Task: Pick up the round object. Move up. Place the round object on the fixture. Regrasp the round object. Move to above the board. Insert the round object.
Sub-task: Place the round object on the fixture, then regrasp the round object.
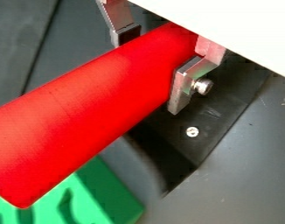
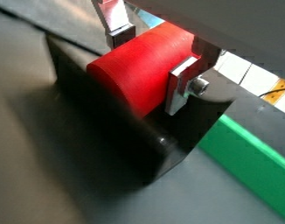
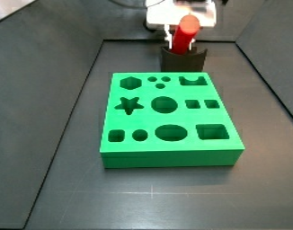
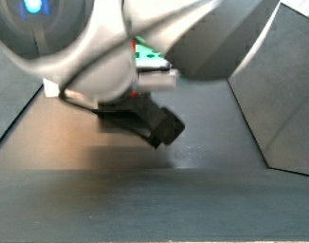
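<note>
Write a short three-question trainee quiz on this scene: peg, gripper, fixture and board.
1. True or false: the red peg lies loose on the green board.
2. What stands directly below the gripper? A. the fixture B. the star hole C. bare floor
3. Which thing do the silver fingers clamp?

Key:
1. False; the gripper holds it over the fixture, beyond the board.
2. A
3. The red peg
</note>
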